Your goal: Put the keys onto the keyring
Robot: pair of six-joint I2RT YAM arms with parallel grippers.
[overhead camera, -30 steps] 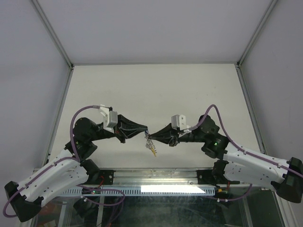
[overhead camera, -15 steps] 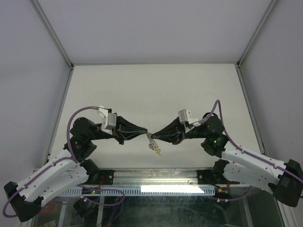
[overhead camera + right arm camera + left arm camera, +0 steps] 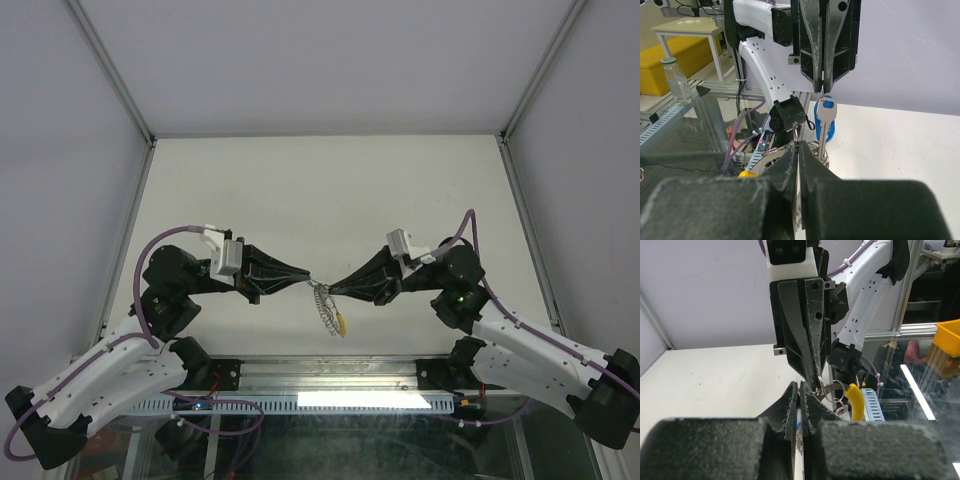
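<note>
My two grippers meet tip to tip above the near middle of the table. The left gripper is shut on a silver key with a blue head. This key hangs from its tips, blade towards the right gripper. The right gripper is shut on a thin silver loop of the keyring. The rest of the ring dangles below, with its yellow segment lowest. The key's blade lies close beside the ring's coils. I cannot tell whether it is threaded through them.
The white table is bounded by side walls and a metal rail at the near edge, by the arm bases. Off the table stand a yellow bin and a bottle.
The right wrist has drawn back to the right and turned. The keyring now hangs lower and slightly more to the right. The left gripper has barely shifted.
</note>
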